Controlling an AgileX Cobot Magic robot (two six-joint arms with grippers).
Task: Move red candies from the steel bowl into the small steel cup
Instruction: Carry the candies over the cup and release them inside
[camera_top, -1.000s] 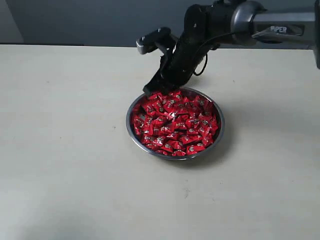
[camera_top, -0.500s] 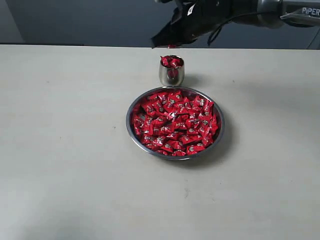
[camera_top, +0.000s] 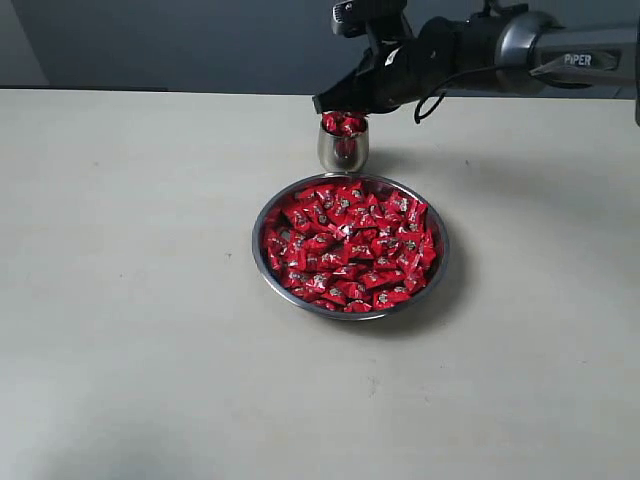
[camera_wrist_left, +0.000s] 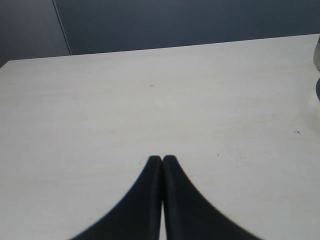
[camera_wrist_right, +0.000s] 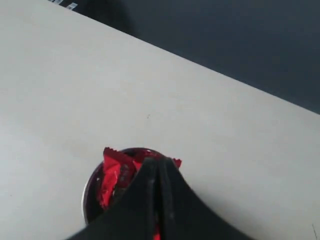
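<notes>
The steel bowl (camera_top: 256, 245) sits mid-table, heaped with red candies (camera_top: 350, 245). Just behind it stands the small steel cup (camera_top: 343, 152), with several red candies (camera_top: 342, 124) piled to its rim. My right gripper (camera_top: 331, 105) hangs right over the cup's mouth, its jaws pressed together. In the right wrist view the gripper (camera_wrist_right: 159, 162) covers part of the cup (camera_wrist_right: 88, 195), and red wrapper (camera_wrist_right: 112, 174) shows beside and between the fingers. My left gripper (camera_wrist_left: 162, 159) is shut on nothing over bare table, outside the exterior view.
The pale table (camera_top: 130, 300) runs back to a far edge against a dark wall (camera_top: 180, 40). My right arm (camera_top: 520, 50) reaches in from the right above that edge. A blurred grey object (camera_wrist_left: 317, 55) touches the border of the left wrist view.
My right gripper rose from the bowl's far rim, which uncovered the cup behind it. It then swung over the cup and has now come down close to its mouth.
</notes>
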